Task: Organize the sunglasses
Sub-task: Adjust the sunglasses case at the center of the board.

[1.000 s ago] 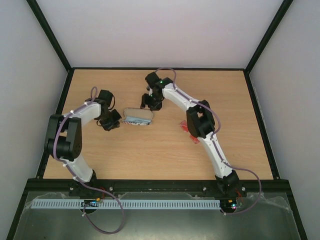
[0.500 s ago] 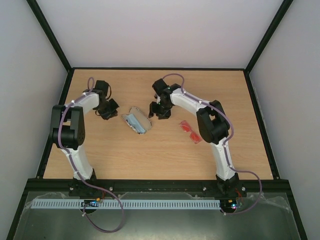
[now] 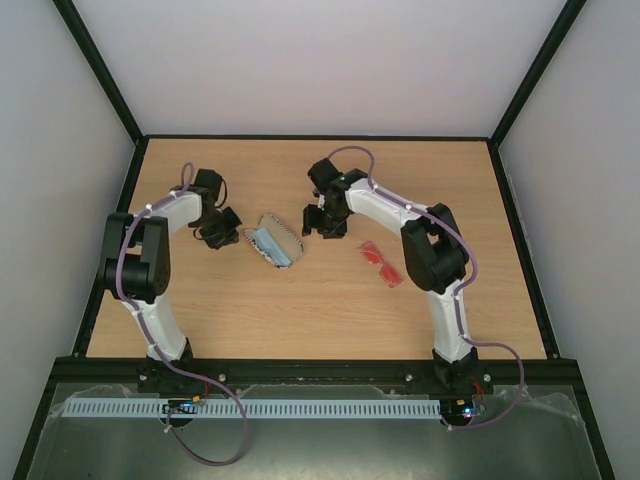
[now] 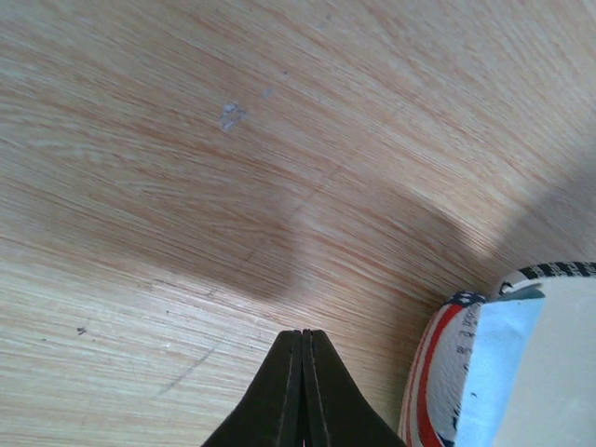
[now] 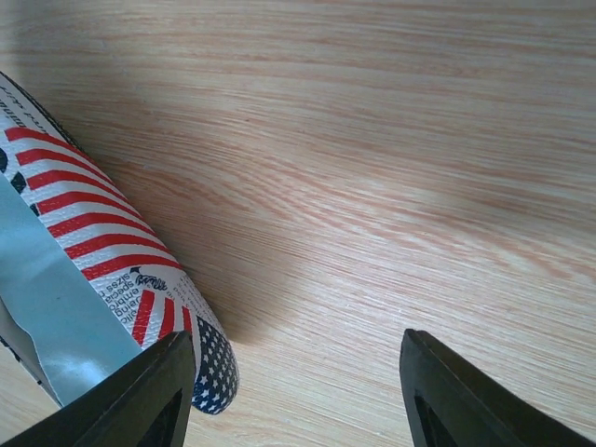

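Wooden table (image 3: 300, 310) fills my screen. I see the flag case (image 5: 102, 233) with a blue cloth (image 5: 47, 298) on it. My left claw (image 4: 303, 358), just left of the case, is pressed tight on nothing. My right claw (image 5: 296, 391), just right of the case, is wide apart and holds nothing. Sunglasses (image 3: 382, 262) lie farther right of the case, touching neither claw.
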